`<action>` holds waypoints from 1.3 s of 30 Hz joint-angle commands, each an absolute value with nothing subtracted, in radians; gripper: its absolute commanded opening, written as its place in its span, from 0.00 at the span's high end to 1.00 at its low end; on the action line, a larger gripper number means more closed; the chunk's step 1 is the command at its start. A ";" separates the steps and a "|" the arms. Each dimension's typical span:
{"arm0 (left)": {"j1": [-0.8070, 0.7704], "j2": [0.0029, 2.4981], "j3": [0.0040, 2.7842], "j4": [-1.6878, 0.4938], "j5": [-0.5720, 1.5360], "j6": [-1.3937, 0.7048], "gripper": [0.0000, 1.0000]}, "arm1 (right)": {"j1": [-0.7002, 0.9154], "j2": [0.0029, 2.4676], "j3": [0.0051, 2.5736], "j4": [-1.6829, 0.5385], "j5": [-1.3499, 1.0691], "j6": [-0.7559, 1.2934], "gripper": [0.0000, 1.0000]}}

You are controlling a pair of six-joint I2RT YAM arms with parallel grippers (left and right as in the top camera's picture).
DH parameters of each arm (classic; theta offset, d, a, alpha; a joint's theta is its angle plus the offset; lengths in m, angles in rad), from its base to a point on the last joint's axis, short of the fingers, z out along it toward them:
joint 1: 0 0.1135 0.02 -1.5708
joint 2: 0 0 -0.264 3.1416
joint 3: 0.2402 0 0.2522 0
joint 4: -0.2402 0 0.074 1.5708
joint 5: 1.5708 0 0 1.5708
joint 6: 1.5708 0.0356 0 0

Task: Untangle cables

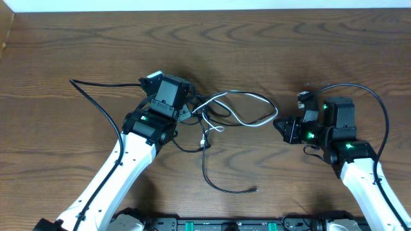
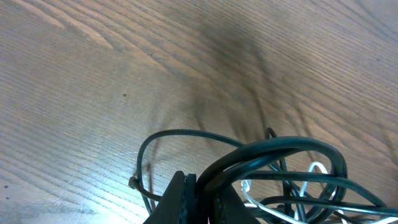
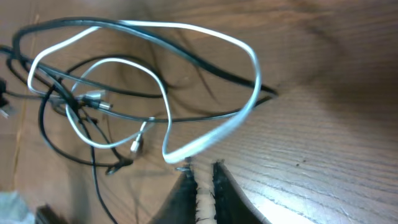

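While pinned: the left gripper (image 1: 187, 113) is clamped on black cables (image 2: 280, 155), anchoring the tangle's near-left end.
Right gripper (image 3: 202, 177): nearly closed, probably empty, just beside the white cable (image 3: 205, 140).
Tangle: mid-table (image 1: 308, 45), between both arms.

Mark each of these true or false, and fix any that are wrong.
1. A white cable is looped in among black cables. True.
2. The left gripper is clear of the tangle. False: its jaws are shut on black cable.
3. The right gripper holds the white cable high off the table. False: it sits beside the white loop's edge, jaws nearly shut, gripping nothing.
4. One black cable trails toward the robot, ending in a small plug. True.
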State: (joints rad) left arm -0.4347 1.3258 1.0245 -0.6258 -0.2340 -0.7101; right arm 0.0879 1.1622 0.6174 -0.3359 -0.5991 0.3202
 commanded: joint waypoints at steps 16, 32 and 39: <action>-0.431 1.313 1.036 -0.628 -0.216 -0.712 0.92 | 0.144 1.164 0.614 -0.215 -0.598 0.791 0.50; -0.431 1.313 1.036 -0.629 -0.217 -0.712 0.92 | 0.329 1.281 0.614 -0.030 -0.268 0.964 0.98; -0.431 1.313 1.036 -0.629 -0.217 -0.712 0.92 | 0.327 1.260 0.614 0.080 -0.425 0.786 0.99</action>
